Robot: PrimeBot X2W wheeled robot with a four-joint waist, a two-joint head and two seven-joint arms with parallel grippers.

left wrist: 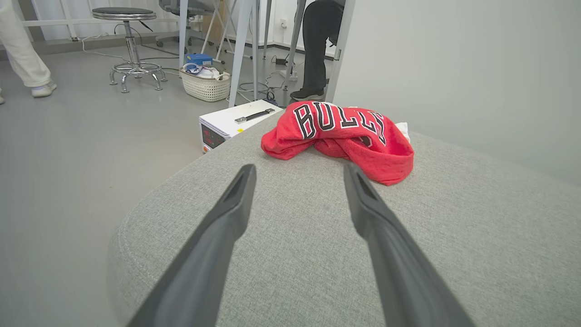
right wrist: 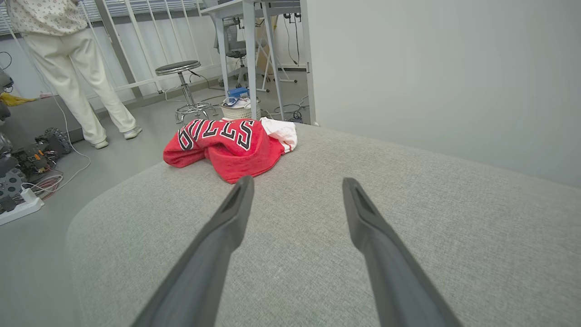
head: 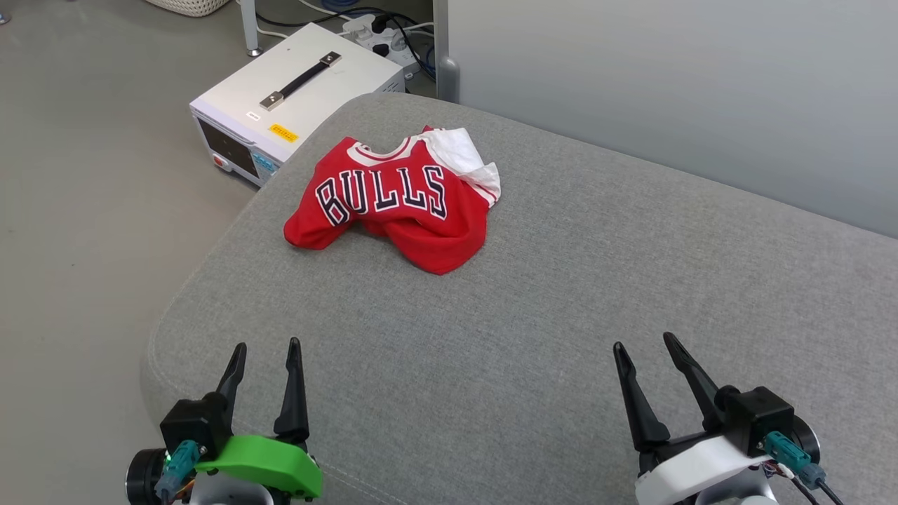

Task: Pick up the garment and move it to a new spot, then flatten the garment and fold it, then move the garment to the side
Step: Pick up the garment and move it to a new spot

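Observation:
The garment [head: 400, 203], a red jersey with white sleeves and black "BULLS" lettering, lies crumpled near the far left end of the grey cushioned surface [head: 561, 294]. It also shows as a heap in the left wrist view [left wrist: 340, 138] and the right wrist view [right wrist: 227, 145]. My left gripper [head: 268, 347] stands open at the lower left, well short of the garment, nothing between its fingers. At the lower right, my right gripper [head: 644, 342] is open too and holds nothing. Both sets of fingers point toward the garment.
A white box with a black handle [head: 295, 98] sits on the floor past the surface's left edge. Cables and a power strip [head: 386, 31] lie behind it. A grey wall panel [head: 666, 84] borders the far side. A person [right wrist: 68, 68], a stool [left wrist: 131, 45] and a basket [left wrist: 206, 84] stand beyond.

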